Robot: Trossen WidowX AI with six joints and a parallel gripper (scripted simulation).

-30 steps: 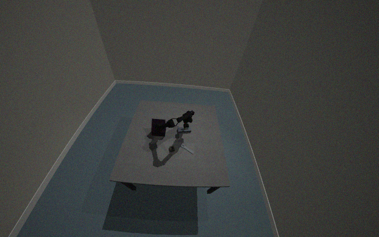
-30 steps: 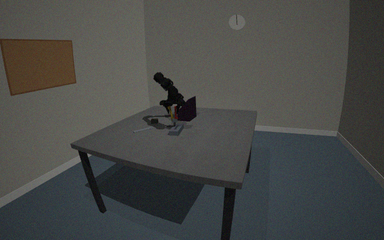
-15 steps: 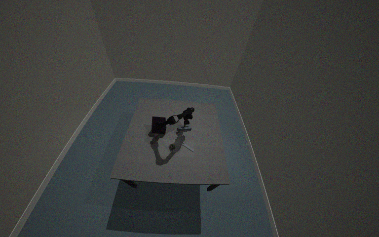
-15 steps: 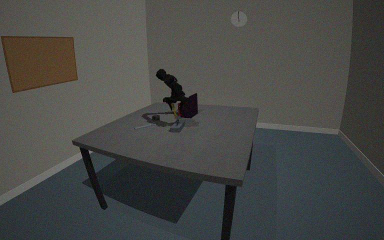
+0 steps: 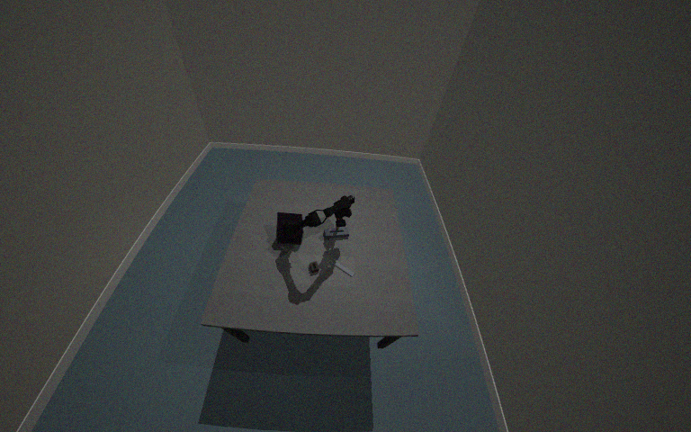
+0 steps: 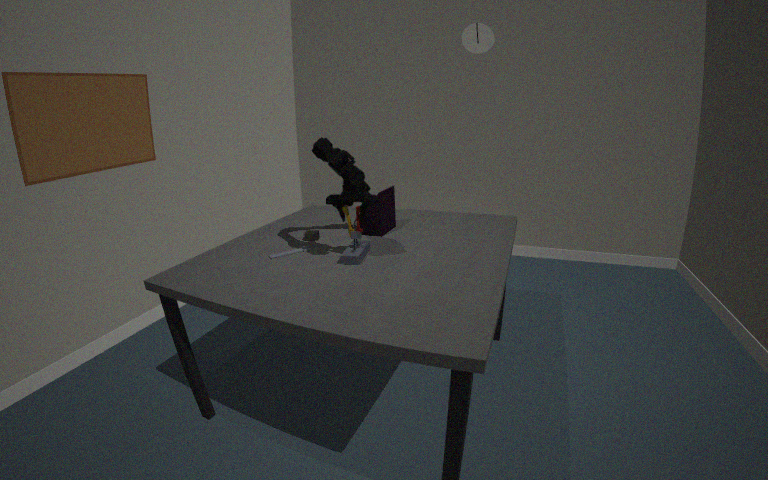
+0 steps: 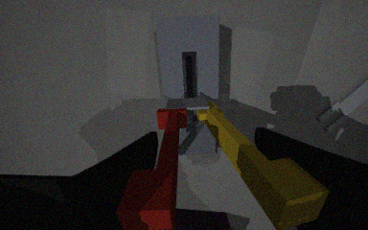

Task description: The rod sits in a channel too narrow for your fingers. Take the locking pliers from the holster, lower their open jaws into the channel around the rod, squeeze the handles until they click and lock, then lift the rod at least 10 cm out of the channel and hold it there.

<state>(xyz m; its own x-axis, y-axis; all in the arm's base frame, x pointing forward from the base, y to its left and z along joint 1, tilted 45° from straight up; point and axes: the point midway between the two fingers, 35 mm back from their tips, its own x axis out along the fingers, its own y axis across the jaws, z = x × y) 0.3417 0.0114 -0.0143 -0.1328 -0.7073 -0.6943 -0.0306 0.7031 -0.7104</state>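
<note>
Wrist view alone: channel slot [image 7: 190, 77].

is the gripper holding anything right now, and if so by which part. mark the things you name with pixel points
Yes, the gripper [image 6: 351, 213] [image 7: 206, 135] holds the locking pliers by their red and yellow handles [image 6: 348, 219] [image 7: 235, 149], one finger outside each handle.
</note>
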